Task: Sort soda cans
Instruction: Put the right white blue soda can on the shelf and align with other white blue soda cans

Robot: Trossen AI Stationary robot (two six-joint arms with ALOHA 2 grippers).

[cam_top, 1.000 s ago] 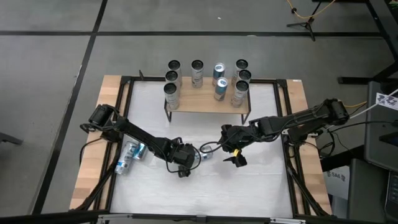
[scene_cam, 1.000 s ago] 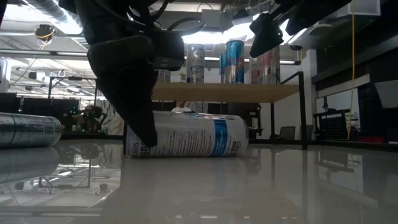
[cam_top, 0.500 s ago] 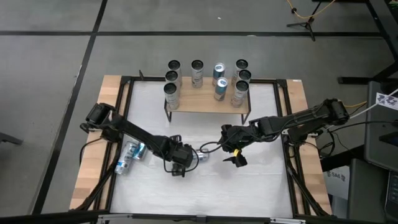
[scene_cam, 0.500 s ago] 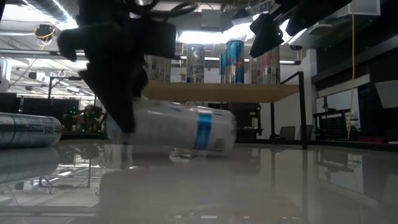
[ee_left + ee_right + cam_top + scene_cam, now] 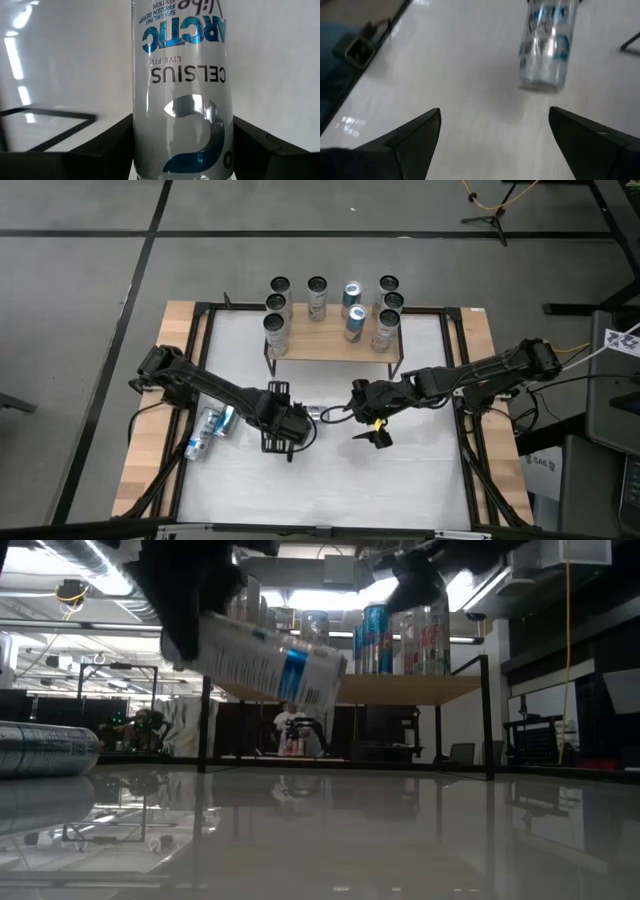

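A slim silver soda can with a blue label hangs above the white table, with my left gripper shut on it near the table's middle. In the low view this can is tilted, its right end lower. My right gripper hovers open just to the right, its fingers wide apart with nothing between them, facing the held can. Several more soda cans stand upright on a wooden shelf at the far side. Two cans lie on their sides at the left. My left gripper pinches the can's round body between its two fingers, one on each side, near one end of the can. The fingers come steeply from above and lie across the can. The can is lifted clear of the table and tilted, its free end pointing toward the right arm.
The shelf stands on dark legs along the far side. A black frame borders the white surface. One lying can shows at the left in the low view. White table shows bare along the near side.
My left gripper has risen and rolled its wrist, carrying the can with it. The can lay on its side on the table; now it hangs clear of the table, tilted with its free end lower.
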